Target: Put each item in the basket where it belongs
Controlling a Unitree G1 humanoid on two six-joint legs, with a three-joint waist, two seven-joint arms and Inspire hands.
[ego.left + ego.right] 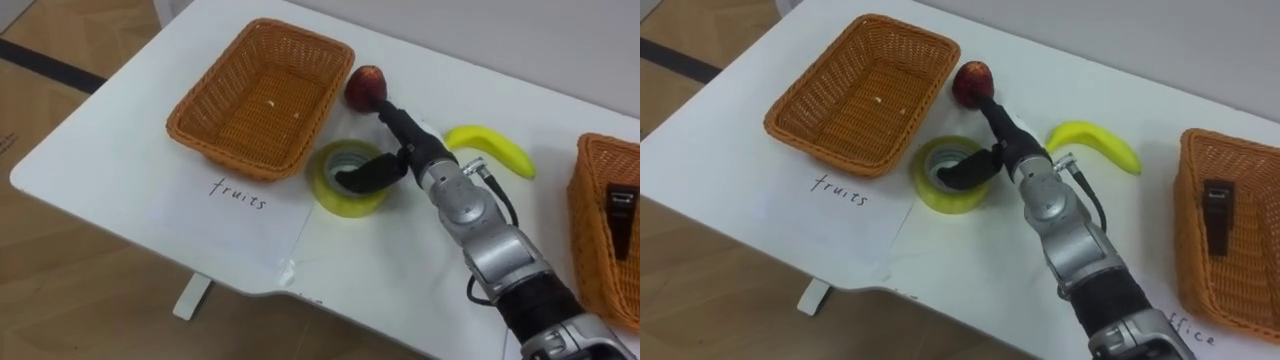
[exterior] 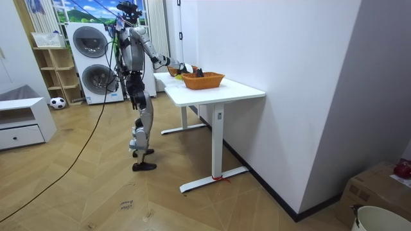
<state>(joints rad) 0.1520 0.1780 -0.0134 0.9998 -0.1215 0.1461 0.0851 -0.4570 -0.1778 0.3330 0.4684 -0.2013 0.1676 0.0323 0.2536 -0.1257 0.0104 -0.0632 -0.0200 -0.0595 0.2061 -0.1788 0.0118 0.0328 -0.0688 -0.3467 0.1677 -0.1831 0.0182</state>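
White table (image 1: 120, 150) beside a plain wall, sorting barely begun. A red apple (image 1: 365, 85) lies on the tabletop toward the far edge, just beside the far right corner of the fruit basket (image 1: 200, 120), which holds no fruit yet. The robot's right hand (image 1: 405, 140) reaches in with its fingers (image 1: 388, 112) held straight, their tips touching the apple and gripping nothing; its thumb hangs over a yellow tape roll (image 1: 335, 195) standing by the basket's near right corner. A banana (image 1: 495, 150) waits further right, between the two baskets. At the table's right end, the office basket (image 1: 590, 190) already holds one small black item (image 1: 620, 205). Apple, banana and tape appear left to place.
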